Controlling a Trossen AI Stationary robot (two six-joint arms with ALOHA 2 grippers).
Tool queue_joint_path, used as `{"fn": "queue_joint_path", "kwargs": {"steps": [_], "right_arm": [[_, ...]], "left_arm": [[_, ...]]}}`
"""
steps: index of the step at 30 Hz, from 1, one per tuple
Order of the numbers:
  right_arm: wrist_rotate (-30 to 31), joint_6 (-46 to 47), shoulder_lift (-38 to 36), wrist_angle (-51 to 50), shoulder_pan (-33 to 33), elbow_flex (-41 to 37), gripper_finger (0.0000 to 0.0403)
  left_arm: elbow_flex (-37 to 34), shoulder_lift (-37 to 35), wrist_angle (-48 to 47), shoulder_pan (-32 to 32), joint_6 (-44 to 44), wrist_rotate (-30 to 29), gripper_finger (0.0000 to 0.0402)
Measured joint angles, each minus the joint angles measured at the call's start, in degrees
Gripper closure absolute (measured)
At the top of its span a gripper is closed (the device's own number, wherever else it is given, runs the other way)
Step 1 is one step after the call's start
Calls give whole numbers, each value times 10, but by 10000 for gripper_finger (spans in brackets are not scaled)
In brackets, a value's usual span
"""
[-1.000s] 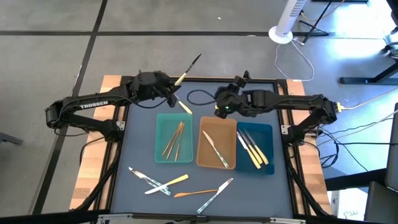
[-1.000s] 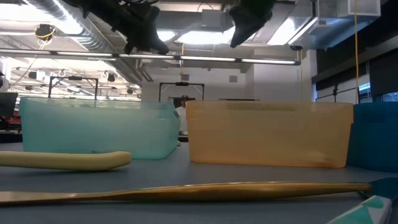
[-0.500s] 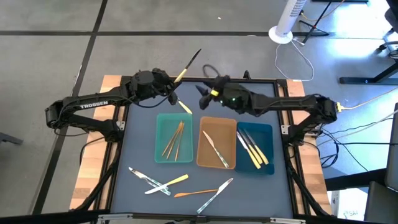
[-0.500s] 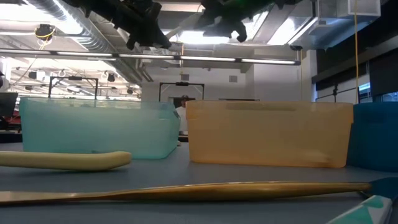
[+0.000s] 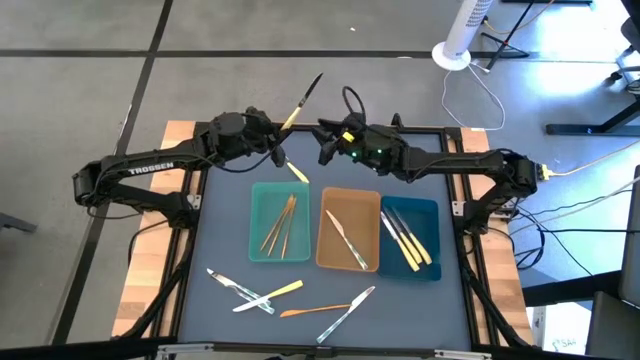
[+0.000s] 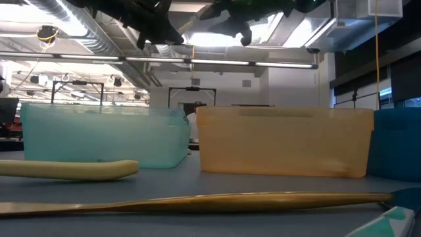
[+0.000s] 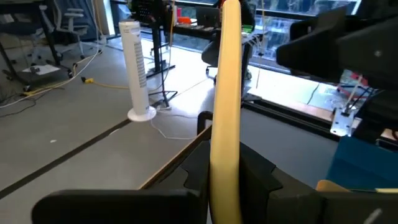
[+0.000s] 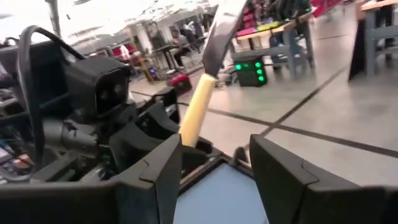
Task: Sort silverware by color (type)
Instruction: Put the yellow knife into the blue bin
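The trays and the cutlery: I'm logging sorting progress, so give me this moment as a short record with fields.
teal tray: slim gold utensils
tan tray: one knife with a white-and-teal handle
blue tray: yellow-handled utensils
loose on the table: a handful of mixed utensils at the near edge
left gripper: raised behind the teal tray, shut on a yellow-handled knife
right gripper: open, raised beside the left one, facing that knife
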Motion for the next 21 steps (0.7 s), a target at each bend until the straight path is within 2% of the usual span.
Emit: {"fn": "queue_joint_path", "kwargs": {"steps": [9, 21], "right_arm": [[1, -2, 14, 73, 0, 0, 226], [-69, -8, 43, 142, 0, 0, 226]], "left_arm": [[0, 0, 36, -33, 0, 1, 353], [0, 0, 53, -61, -1, 1, 353]]}}
